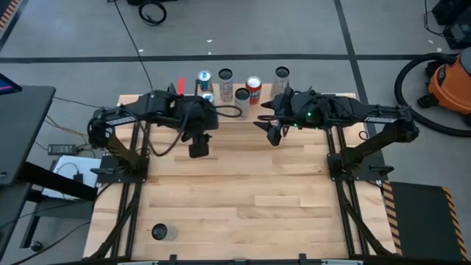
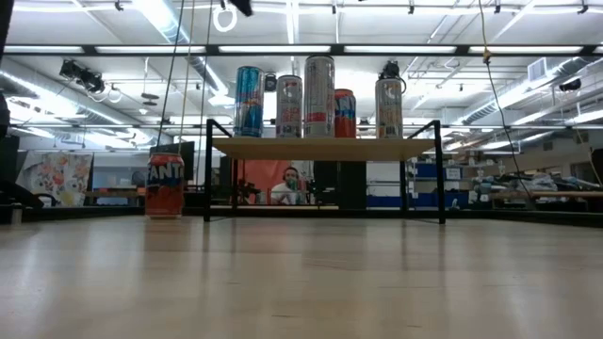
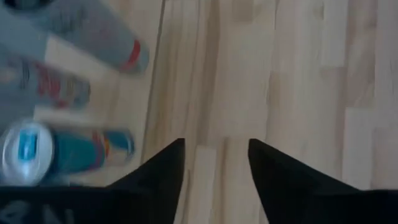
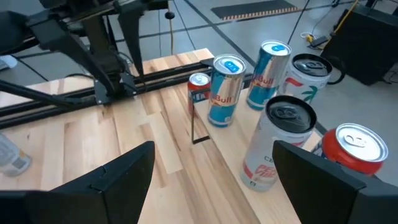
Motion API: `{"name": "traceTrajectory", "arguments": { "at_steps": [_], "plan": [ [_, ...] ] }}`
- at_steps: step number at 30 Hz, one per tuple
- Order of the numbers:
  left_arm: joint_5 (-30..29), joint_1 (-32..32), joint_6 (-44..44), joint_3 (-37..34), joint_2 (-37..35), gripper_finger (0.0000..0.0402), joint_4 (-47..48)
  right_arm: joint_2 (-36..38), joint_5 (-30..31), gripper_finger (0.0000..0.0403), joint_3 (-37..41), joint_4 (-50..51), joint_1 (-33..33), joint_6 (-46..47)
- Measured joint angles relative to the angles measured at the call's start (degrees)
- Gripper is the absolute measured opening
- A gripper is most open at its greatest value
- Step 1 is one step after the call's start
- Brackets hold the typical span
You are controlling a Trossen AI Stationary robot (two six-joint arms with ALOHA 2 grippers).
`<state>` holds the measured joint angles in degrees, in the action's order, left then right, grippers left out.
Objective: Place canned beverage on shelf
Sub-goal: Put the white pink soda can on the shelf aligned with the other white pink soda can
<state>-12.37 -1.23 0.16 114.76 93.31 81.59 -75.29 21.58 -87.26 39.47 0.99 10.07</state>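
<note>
Cans, tall aluminium ones (image 2: 318, 96), stand on our low light-wood shelf (image 2: 325, 148); left gripper (image 3: 214, 163) hangs empty, fingers apart, above the tabletop (image 1: 243, 191); right gripper (image 4: 214, 171) open nearby.

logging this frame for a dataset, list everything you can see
shelf: 1, light wood on black legs, far edge of table
blue cans: 2, blue and silver, left end of shelf
silver cans: 3, silver or white, middle and right of shelf
red can: 1, red, on shelf among the silver ones
orange can: 1, orange, on the table beside the shelf's left end
lone can: 1, greyish, near left corner of table
table: 1, light wood
vacuum: 1, orange, floor at right
person: 1, room behind shelf
left gripper: 1, dark, open, empty, before shelf
right gripper: 1, dark, open, empty, before shelf
</note>
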Motion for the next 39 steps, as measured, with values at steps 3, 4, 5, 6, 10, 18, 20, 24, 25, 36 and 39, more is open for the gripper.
{"name": "traceTrajectory", "arguments": {
  "at_steps": [3, 4, 5, 6, 10, 18, 20, 24, 25, 36, 39],
  "plan": [
    [0.11, 0.20, 2.58, 0.00, 0.77, 0.0212, -4.93, 0.00, 0.02, 0.0336, 0.00, 0.50, 0.13, -0.73],
    [0.13, 0.23, 3.08, 0.00, 0.88, 0.0219, -6.59, 0.00, 0.00, 0.0336, 0.00, 0.81, 0.13, -0.91],
    [0.12, 0.24, 3.41, 0.02, 1.04, 0.0224, -8.34, 0.00, 0.01, 0.0336, 0.00, 1.02, 0.13, -1.08],
    [0.14, 0.24, 3.46, 0.02, 1.15, 0.0229, -9.63, 0.00, 0.01, 0.0336, 0.00, 1.26, 0.13, -1.17],
    [0.19, 0.09, 4.34, 0.00, 1.23, 0.0235, -10.23, -0.02, -0.04, 0.0336, 0.00, 1.52, 0.13, -1.55],
    [0.27, -4.18, 9.03, 0.00, 1.64, 0.0236, -16.91, 0.63, -0.08, 0.0336, 0.02, 1.88, 0.13, -3.49],
    [0.21, -6.20, 9.54, 0.09, 2.16, 0.0236, -20.41, 1.31, 0.09, 0.0336, 0.02, 2.14, 0.13, -4.16],
    [0.24, -10.35, 9.71, 0.00, 3.34, 0.0236, -24.74, 2.68, 1.36, 0.0336, 0.02, 2.84, 0.13, -5.22],
    [0.23, -11.33, 9.71, 0.00, 3.59, 0.0236, -25.79, 3.05, 1.36, 0.0336, 0.02, 2.93, 0.13, -5.34],
    [4.60, -16.84, 12.37, -0.01, 6.36, 0.0236, -31.63, 5.11, 1.33, 0.0336, 0.01, 3.92, 0.13, -5.34],
    [4.64, -17.45, 12.03, 0.00, 6.76, 0.0236, -32.71, 5.12, 1.34, 0.0336, 0.02, 3.93, 0.13, -5.34]
  ]
}}
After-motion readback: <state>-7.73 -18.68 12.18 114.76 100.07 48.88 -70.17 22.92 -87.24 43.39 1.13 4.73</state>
